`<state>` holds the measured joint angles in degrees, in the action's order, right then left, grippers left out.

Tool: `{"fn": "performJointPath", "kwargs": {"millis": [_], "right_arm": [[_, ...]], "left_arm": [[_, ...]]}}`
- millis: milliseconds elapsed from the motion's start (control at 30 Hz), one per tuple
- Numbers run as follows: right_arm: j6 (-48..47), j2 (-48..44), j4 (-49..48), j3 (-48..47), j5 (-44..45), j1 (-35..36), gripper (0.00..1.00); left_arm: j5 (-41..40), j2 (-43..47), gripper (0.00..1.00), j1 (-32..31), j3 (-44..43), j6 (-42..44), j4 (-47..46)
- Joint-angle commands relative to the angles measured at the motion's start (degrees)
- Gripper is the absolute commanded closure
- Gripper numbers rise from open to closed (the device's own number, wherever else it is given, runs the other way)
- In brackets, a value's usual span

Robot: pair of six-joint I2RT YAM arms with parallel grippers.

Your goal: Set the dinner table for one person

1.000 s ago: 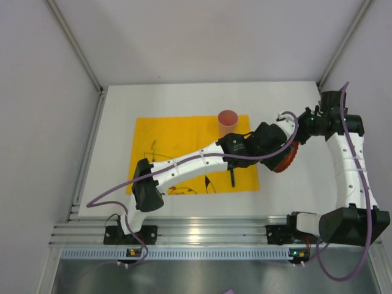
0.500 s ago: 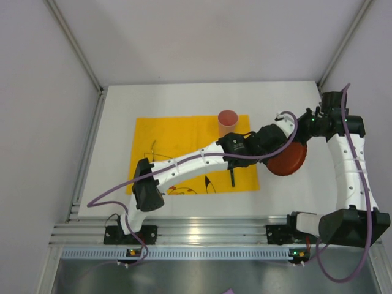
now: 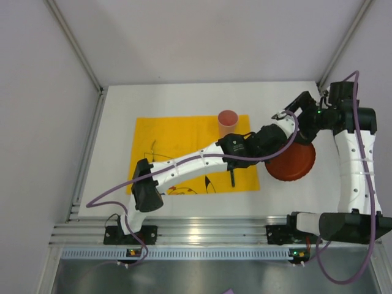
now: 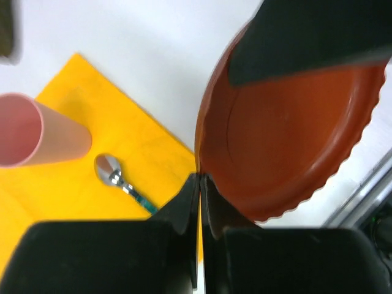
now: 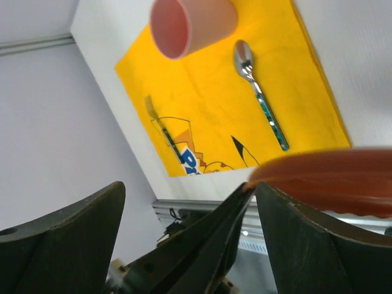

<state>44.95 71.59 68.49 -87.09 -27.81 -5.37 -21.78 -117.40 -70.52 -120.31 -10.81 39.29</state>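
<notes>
**Left gripper clamped on plate rim; right gripper open above it**

The left gripper (image 4: 199, 184) was found with its fingers (image 4: 184, 205) pinched together on the near rim of a red-brown plate (image 4: 288, 128), which has a scalloped edge. The right gripper (image 5: 190, 188) stood with its fingers (image 5: 73, 226) spread wide and gripping nothing, placed over the far side of the plate.

The plate hung toward the right edge of the worktop, just off the right edge of a yellow mat (image 3: 177, 135). It was held up clear of the surface by the left gripper.

On the mat, a pink cup (image 3: 228, 120) stood at the far right corner. A spoon (image 5: 260, 98) lay near the mat's right edge, close by the cup, and a fork (image 5: 162, 131) lay further toward the mat's left side.

The dinner table (image 3: 184, 98), a white top, lay beneath all of these, with its silver rail (image 3: 202, 233) running along the near edge by the arm bases.
</notes>
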Motion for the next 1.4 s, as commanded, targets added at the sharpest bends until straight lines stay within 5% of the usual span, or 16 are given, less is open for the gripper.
{"fn": "performJointPath", "kwargs": {"millis": [0, 200, 367, 733, 933, 1367], "right_arm": [[-3.8, 1.0, 4.3, -12.5, -0.2, 0.2, 0.12], [-3.1, 1.7, 7.3, -26.7, -2.8, -2.3, 0.12], [-0.7, -1.5, 0.9, -22.8, -8.5, -3.9, 0.12], [-2.1, -4.5, -2.7, -9.9, -9.6, -5.1, 0.13], [-2.8, -3.0, -3.4, -9.2, -9.2, -5.1, 0.13], [-5.3, -3.1, -3.3, -4.2, -8.1, -5.4, 0.13]], "left_arm": [[-1.2, 3.0, 1.0, 0.1, 1.0, -0.4, 0.8], [-1.4, 9.6, 1.0, 5.6, 9.7, -3.7, 1.1], [-3.4, 18.1, 1.0, 11.7, 19.7, -6.6, 2.8], [1.5, 36.3, 1.0, 35.3, 42.0, -8.4, 4.6], [9.0, 35.2, 1.0, 41.8, 48.5, -10.9, 0.6], [18.3, 22.5, 1.0, 43.5, 51.8, -14.4, -3.3]]}}
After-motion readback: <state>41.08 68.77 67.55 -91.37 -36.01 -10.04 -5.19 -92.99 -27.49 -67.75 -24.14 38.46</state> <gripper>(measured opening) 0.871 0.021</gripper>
